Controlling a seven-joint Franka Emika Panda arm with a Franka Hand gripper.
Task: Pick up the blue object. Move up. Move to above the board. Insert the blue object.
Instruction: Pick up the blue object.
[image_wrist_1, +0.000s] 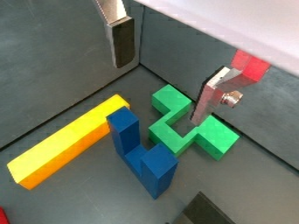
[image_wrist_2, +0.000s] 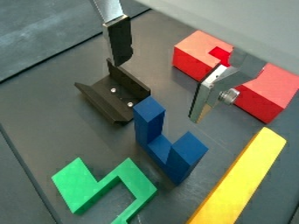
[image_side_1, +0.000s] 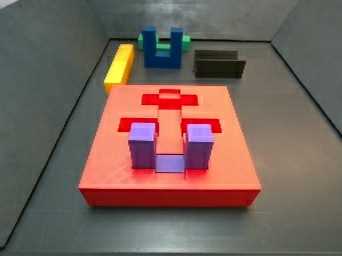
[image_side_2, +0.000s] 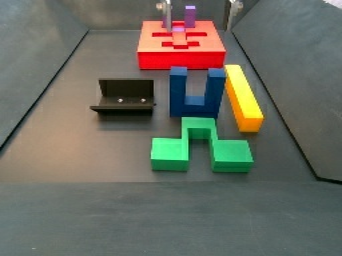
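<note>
The wrist views show the hand, fingers spread empty above one blue object; a side view alone shows one purple block.

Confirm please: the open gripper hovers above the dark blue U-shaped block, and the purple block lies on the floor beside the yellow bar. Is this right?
Not quite. The purple U-shaped block sits in the red board, as a side view shows. The gripper is open above the dark blue U-shaped block; the yellow bar lies apart.
</note>
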